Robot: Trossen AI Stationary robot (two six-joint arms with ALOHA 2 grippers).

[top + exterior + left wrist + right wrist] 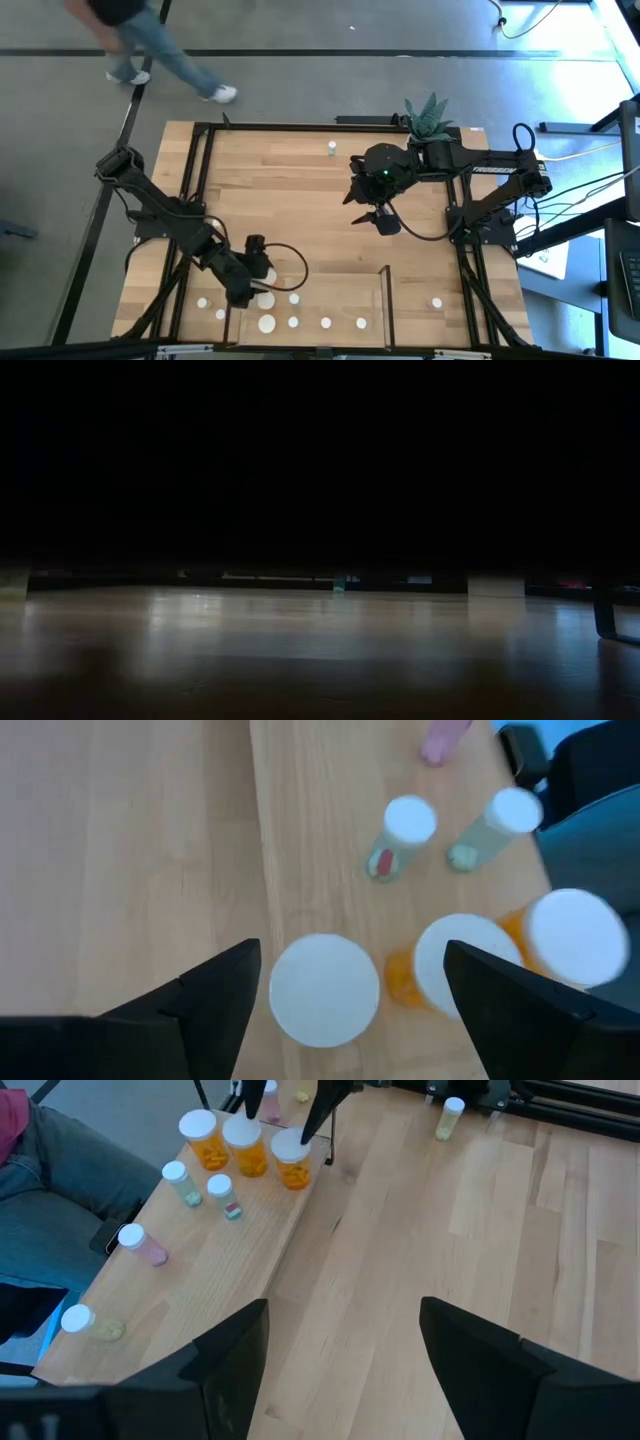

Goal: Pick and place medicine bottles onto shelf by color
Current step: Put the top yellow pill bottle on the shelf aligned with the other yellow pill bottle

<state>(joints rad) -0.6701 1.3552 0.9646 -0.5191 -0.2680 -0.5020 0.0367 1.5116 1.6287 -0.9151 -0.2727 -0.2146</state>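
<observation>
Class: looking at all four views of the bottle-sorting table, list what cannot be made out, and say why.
- Low view: nearly black; shelf, bottles and both arms cannot be made out.
- High view: the left gripper covers part of the shelf; bottle colours too small to tell.
- Left wrist view: a wide amber bottle is partly covered by a gripper finger.

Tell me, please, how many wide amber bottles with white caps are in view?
3, in a row on the light-wood shelf: an outer one, a middle one, and one under the open left gripper. None seems hidden.
</observation>
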